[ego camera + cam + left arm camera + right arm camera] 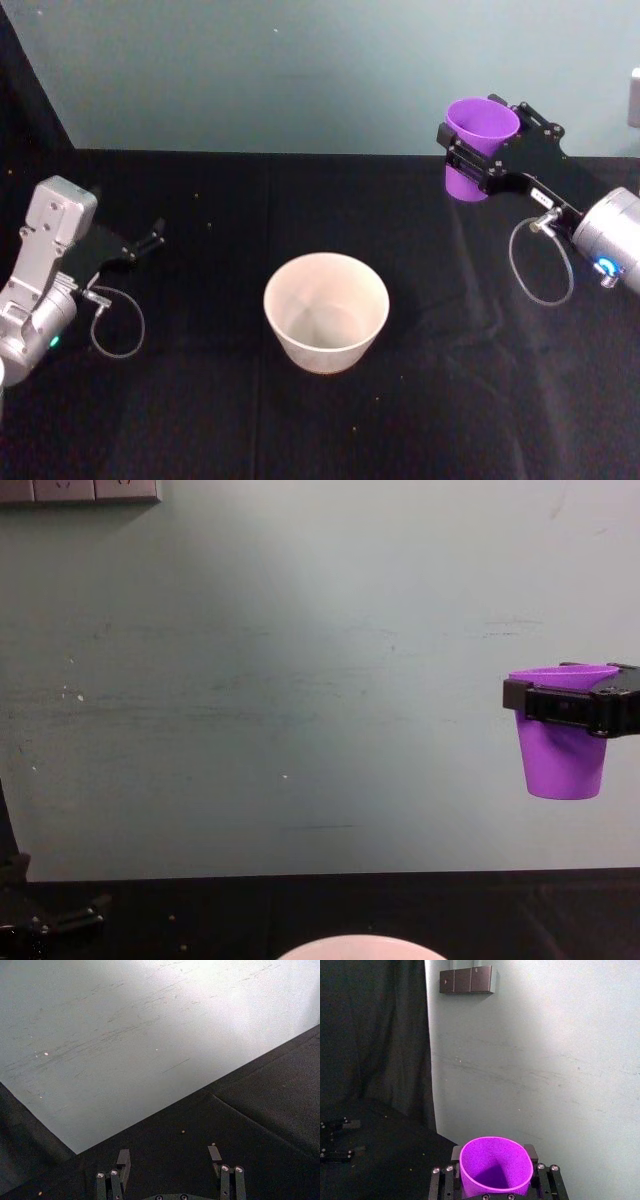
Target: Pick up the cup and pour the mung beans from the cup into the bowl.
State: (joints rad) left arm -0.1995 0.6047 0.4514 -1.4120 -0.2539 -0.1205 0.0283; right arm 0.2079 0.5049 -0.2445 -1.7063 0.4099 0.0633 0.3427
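My right gripper (478,150) is shut on the purple cup (476,145) and holds it upright, high above the table at the right. In the chest view the cup (562,750) hangs well clear of the tabletop, with the gripper (570,705) clamped just under its rim. The right wrist view looks down into the cup (495,1166); no beans can be made out inside. The pale bowl (326,311) stands on the black cloth at the centre, to the left of and nearer than the cup. Its rim (360,947) peeks in at the chest view's lower edge. My left gripper (150,240) rests open at the left.
A black cloth (200,400) covers the table, with a few loose beans (183,1132) scattered on it. A pale wall (300,680) stands behind. In the left wrist view the left gripper (170,1157) has nothing between its fingers.
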